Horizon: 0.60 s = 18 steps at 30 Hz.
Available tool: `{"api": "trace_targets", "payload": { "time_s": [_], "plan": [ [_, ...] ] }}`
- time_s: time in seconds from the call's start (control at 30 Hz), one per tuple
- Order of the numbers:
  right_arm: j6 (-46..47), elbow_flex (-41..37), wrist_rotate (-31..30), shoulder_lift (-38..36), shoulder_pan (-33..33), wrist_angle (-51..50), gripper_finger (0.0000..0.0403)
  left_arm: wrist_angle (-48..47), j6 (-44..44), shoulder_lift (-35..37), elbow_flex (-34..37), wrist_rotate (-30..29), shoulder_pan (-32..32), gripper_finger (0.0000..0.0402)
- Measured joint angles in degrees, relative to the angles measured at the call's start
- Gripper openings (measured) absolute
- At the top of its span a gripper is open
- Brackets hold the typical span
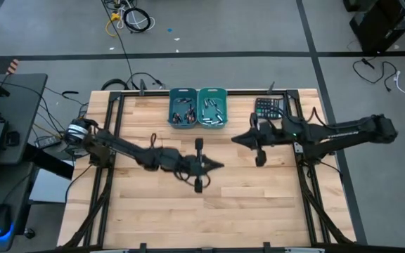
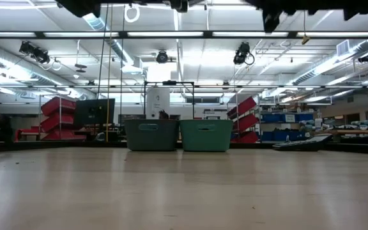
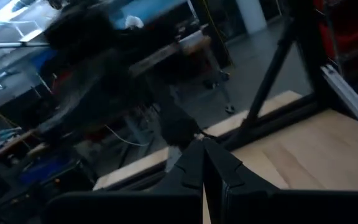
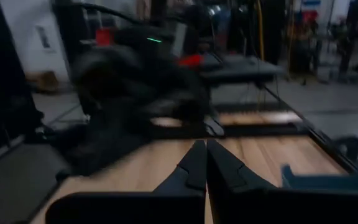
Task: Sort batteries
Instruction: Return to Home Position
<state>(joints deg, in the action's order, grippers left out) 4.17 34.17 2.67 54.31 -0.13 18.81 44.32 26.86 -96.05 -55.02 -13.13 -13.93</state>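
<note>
Left tool (image 1: 216,166): fingers pressed together, holding nothing; it hangs above the middle of the worktop (image 1: 259,211), pointing toward the right arm; in the left wrist view its fingers (image 3: 191,168) meet tip to tip.

Right tool (image 1: 235,138): fingers likewise pressed together and empty; it hangs above the worktop, right of centre, pointing toward the left arm; in the right wrist view its fingers (image 4: 191,168) lie closed against each other. The two tools are near each other but apart.

The batteries lie in two teal bins standing side by side at the far edge of the worktop; dark batteries (image 1: 181,112) fill the left bin (image 1: 171,109); silvery batteries (image 1: 214,116) fill the right bin (image 1: 224,109). A black calculator (image 1: 265,107) lies to the right of the bins, near the right arm.
</note>
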Motion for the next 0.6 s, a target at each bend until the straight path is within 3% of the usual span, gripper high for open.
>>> {"api": "trace_targets", "payload": {
  "time_s": [0.17,0.37,0.6],
  "plan": [
    [-4.50,0.00,-7.02,-3.96,6.31,-1.82,0.0000,-9.03,-0.71,6.35,0.02,8.12,4.00,0.0000],
    [-8.73,-0.02,-7.94,-8.87,9.87,-7.81,0.0000,-22.06,-1.58,14.78,0.17,11.53,6.37,0.0000],
    [-15.22,-0.01,-8.48,-11.24,7.01,-4.01,0.0000,-12.19,-0.73,22.62,10.13,14.32,12.34,0.0000]
  ]
}}
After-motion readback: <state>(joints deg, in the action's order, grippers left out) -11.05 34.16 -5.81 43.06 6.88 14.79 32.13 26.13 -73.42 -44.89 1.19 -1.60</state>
